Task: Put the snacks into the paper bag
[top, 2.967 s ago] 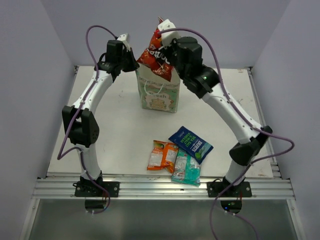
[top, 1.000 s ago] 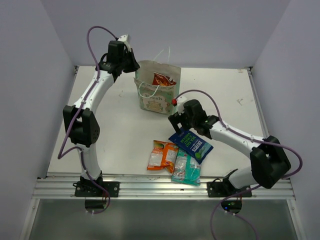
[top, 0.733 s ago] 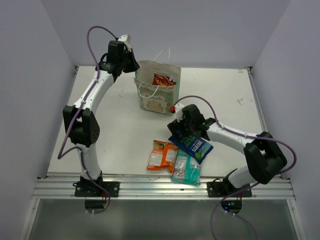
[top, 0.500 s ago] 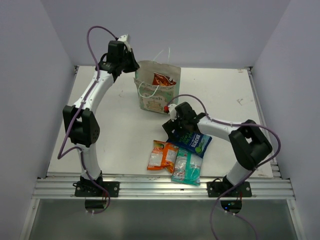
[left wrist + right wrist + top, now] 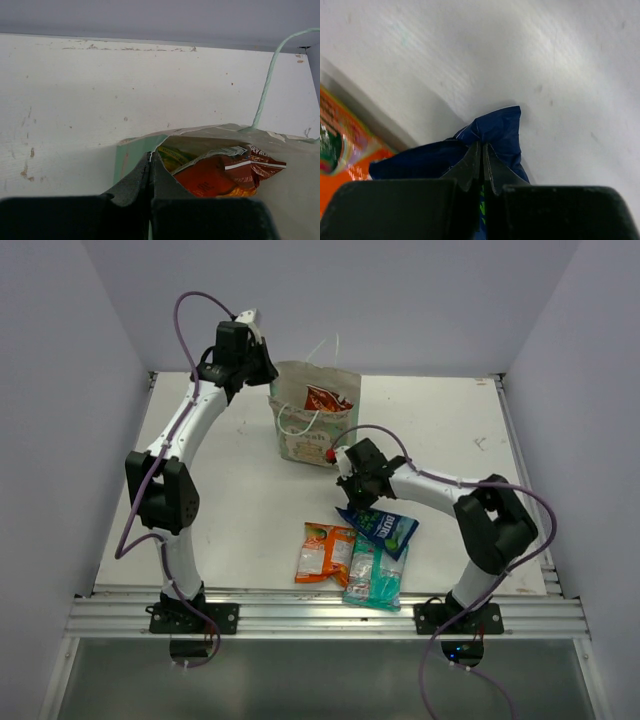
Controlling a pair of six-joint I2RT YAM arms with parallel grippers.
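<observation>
The paper bag (image 5: 312, 430) stands upright at the table's back centre. My left gripper (image 5: 268, 373) is shut on its left rim (image 5: 135, 142). Inside lie the red Doritos bag (image 5: 220, 172) and a green-yellow packet (image 5: 172, 159); the Doritos bag also shows from above (image 5: 327, 398). My right gripper (image 5: 362, 502) is shut on the top edge of the dark blue packet (image 5: 382, 527), which also shows in the right wrist view (image 5: 490, 132) and lies on the table with that edge raised. The orange-white packet (image 5: 323, 551) and the teal-white packet (image 5: 375, 575) lie flat near the front edge.
The white table (image 5: 220, 510) has a metal rail (image 5: 320, 618) along its near edge and grey walls on three sides. The right arm's cable (image 5: 380, 430) loops close to the bag's right side.
The Doritos bag went from above the paper bag into it. My right arm came down to the dark blue packet, shut on it and has just lifted its top end.
</observation>
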